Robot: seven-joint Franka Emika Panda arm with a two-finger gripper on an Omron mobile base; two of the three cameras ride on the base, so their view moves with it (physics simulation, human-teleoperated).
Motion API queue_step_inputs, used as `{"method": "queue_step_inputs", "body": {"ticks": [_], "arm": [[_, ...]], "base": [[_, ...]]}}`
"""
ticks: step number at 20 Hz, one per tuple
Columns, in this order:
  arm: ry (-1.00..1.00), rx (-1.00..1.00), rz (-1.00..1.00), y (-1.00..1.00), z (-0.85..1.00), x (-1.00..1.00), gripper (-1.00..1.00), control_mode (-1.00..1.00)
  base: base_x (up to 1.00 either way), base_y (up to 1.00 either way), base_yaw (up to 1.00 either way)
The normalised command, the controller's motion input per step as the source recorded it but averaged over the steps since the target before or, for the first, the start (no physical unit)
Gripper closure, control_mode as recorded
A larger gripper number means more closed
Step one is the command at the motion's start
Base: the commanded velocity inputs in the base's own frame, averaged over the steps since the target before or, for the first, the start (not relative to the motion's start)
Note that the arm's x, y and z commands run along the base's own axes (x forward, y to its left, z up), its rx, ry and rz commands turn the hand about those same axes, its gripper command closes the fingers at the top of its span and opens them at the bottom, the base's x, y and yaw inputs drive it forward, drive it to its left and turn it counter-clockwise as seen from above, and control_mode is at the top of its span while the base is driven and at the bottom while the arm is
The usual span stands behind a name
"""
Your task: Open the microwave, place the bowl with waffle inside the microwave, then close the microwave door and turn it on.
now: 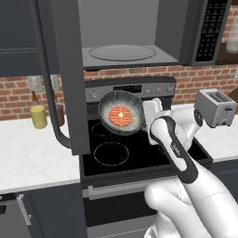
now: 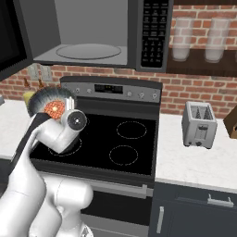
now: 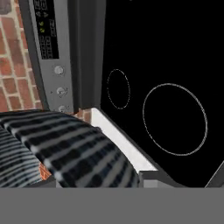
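The tool point(image 1: 148, 116) grips the bowl point(image 1: 122, 113) by its rim, tilted; the open microwave point(image 1: 122, 52) cavity lies above and slightly beyond it.

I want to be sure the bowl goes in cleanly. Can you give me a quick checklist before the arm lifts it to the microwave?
1. Microwave door swung open: ok.
2. Microwave cavity free, bare turntable: ok.
3. Bowl held by the gripper at its rim, above the stove: ok.
4. Waffle in the bowl: ok, but the bowl is steeply tilted, so it could slip.
5. Bowl level for entry: not ok.
6. Firmness of the grip on the rim: cannot tell.
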Motion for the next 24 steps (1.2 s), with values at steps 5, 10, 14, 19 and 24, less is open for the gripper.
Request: {"method": "queue_step_inputs", "body": {"ticks": [5,10,14,19,24], "arm": [[-0.09,0.01,-0.1,-0.79,0.87,-0.43,1.0,-1.0],[-0.13,0.02,-0.08,-0.68,0.95,-0.39,1.0,-1.0],[-0.04,0.01,-0.08,-0.42,0.82,-0.2,1.0,-1.0],[0.0,0.0,-0.07,-0.12,0.74,0.03,1.0,-1.0],[0.0,0.0,-0.04,-0.01,0.76,0.05,1.0,-1.0]], "base": [[0.0,0.0,0.0],[0.0,0.0,0.0],[0.0,0.0,0.0],[0.0,0.0,0.0],[0.0,0.0,0.0]]}}
